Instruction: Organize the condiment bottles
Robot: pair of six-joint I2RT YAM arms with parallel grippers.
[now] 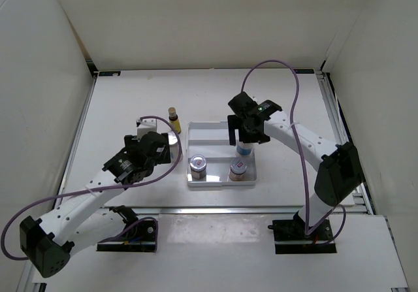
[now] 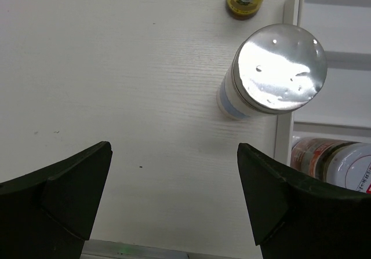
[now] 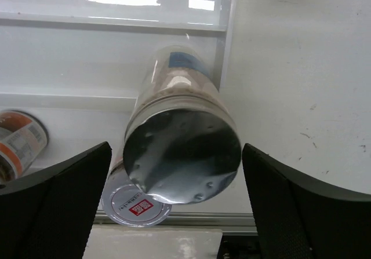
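A white stepped tray (image 1: 215, 126) holds three jars. My right gripper (image 1: 245, 138) is open and straddles a silver-lidded, blue-labelled jar (image 3: 182, 154) that stands on the tray's middle step at its right edge. Both fingers are close beside the lid. On the front step stand a jar with a red-marked lid (image 3: 136, 201) and a red-labelled jar (image 1: 197, 166). My left gripper (image 2: 174, 172) is open and empty above the table, left of the tray. A blue-labelled silver-lid jar (image 2: 278, 73) stands just ahead of it against the tray's left rim. A slim yellow bottle (image 1: 174, 119) stands beyond.
The tray's left rim (image 2: 285, 137) runs right beside the left gripper's right finger. The tray's back step (image 3: 116, 15) holds nothing. White walls enclose the table at back and sides. A metal rail (image 1: 261, 208) runs along the front edge.
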